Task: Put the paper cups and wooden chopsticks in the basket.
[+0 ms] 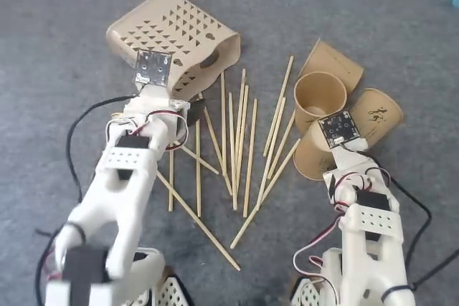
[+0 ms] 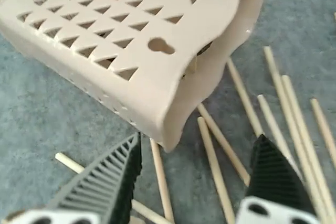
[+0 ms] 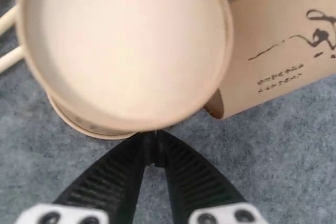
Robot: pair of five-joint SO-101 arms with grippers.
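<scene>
At the far left the basket (image 1: 176, 37) lies tipped on its side on the grey carpet (image 1: 57, 69), its open side facing the chopsticks. Just near of its corner hangs the left pincer (image 2: 199, 140) — jaws wide apart, nothing between them. The wooden chopsticks (image 1: 237, 134) lie scattered across the middle, outside the basket. On the right the paper cups (image 1: 320, 98) cluster together — one upright, one upside down, the others on their sides. The right pincer (image 3: 156, 136) sits just near of a cup's rim, tips pressed together, holding nothing.
</scene>
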